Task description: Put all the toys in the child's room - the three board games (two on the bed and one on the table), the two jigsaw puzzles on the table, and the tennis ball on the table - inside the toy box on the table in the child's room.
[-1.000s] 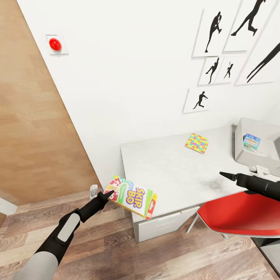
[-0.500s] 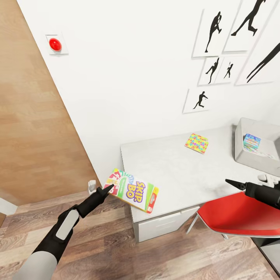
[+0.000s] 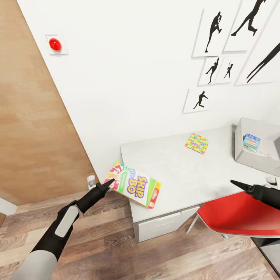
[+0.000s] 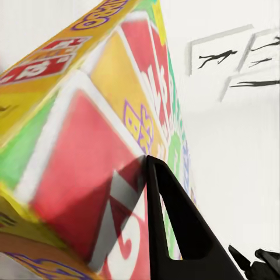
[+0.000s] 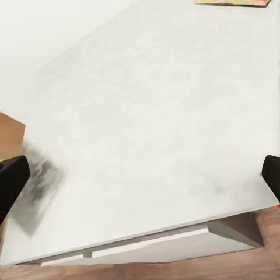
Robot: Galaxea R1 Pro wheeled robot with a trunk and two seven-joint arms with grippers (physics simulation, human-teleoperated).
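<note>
Pinched on the Skip-Bo box's point(image 3: 135, 189) corner, your left gripper point(image 3: 109, 182) carries it at lower centre, beside the table point(image 3: 175, 175). Stiff, light card; likely pivots. Right gripper point(image 3: 238, 184) spread, empty.

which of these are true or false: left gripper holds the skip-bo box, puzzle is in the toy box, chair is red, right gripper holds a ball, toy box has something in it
1. The left gripper holds the Skip-Bo box. True.
2. The puzzle lies in the toy box. False: it lies on the table, apart from the toy box.
3. The chair is red. True.
4. The right gripper holds a ball. False: its fingers are spread wide in the right wrist view with nothing between them.
5. The toy box already has something in it. True: a colourful box shows inside.
</note>
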